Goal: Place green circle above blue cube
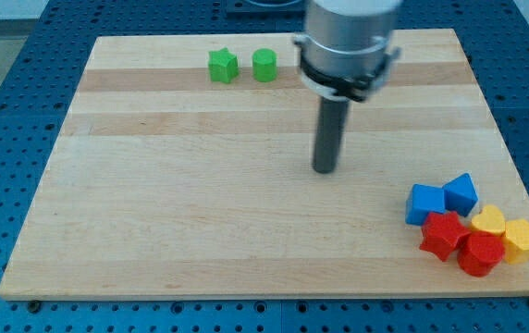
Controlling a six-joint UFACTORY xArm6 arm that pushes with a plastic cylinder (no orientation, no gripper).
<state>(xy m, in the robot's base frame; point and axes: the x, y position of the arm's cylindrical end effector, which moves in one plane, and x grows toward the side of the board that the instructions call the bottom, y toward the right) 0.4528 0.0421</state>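
Green circle (264, 65) sits untouched near the view's top, well apart from blue cube (461, 193); my tip (325, 169) stands between them, touching neither; no gripper fitted, nothing held; all pushing remains

My tip (325, 170) stood on bare board near the middle, with open wood on every side of it. Toward the view's top left, the green circle (264, 66) sat just beside the green star (223, 66), leaving only a narrow gap between them, though the wood below both lay free. At the view's bottom right the blue cube (424, 203), a second blue block (461, 193), two red blocks (442, 234) and two yellow ones (522, 239) were packed touching, closing off that corner; open board lay above the blue pair.
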